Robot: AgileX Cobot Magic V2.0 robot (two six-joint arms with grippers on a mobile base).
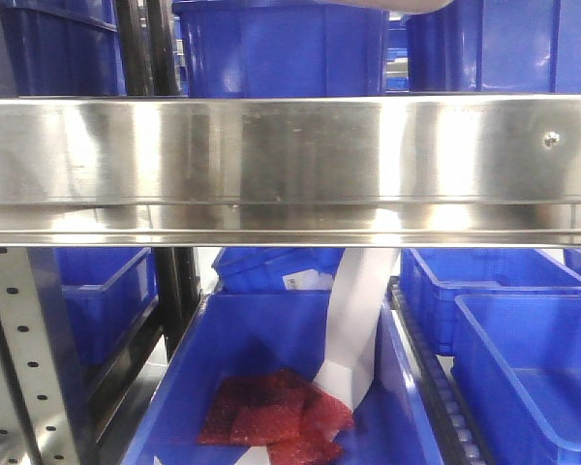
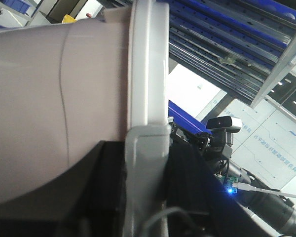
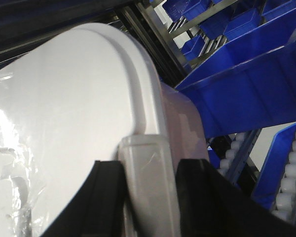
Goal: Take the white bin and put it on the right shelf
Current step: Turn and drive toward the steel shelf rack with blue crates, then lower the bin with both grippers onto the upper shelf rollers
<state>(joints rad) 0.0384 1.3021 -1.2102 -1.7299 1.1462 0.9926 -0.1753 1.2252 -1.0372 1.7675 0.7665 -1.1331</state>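
Observation:
The white bin fills both wrist views. Its pinkish-white side (image 2: pixel 34 98) and white lid rim (image 2: pixel 148 64) show in the left wrist view, and its flat white lid (image 3: pixel 64 98) and pinkish end (image 3: pixel 185 118) show in the right wrist view. My left gripper (image 2: pixel 145 170) is shut on a grey latch (image 2: pixel 145 148) at one end of the bin. My right gripper (image 3: pixel 149 182) is shut on the grey latch (image 3: pixel 148 163) at the other end. The right shelf's shiny steel front rail (image 1: pixel 290 155) spans the front view, with a perforated upright (image 1: pixel 19 358) below it on the left. The front view shows only a pale sliver (image 1: pixel 407 6) at its top edge.
Blue bins (image 1: pixel 290 48) stand on the level above the rail. Below it are an open blue bin (image 1: pixel 223 358) holding red bags (image 1: pixel 271 417) and a hanging white strip (image 1: pixel 358 310), and more blue bins (image 1: pixel 533 368) on the right. Blue bins (image 3: pixel 246 84) on roller tracks (image 3: pixel 291 182) lie close beside the right gripper.

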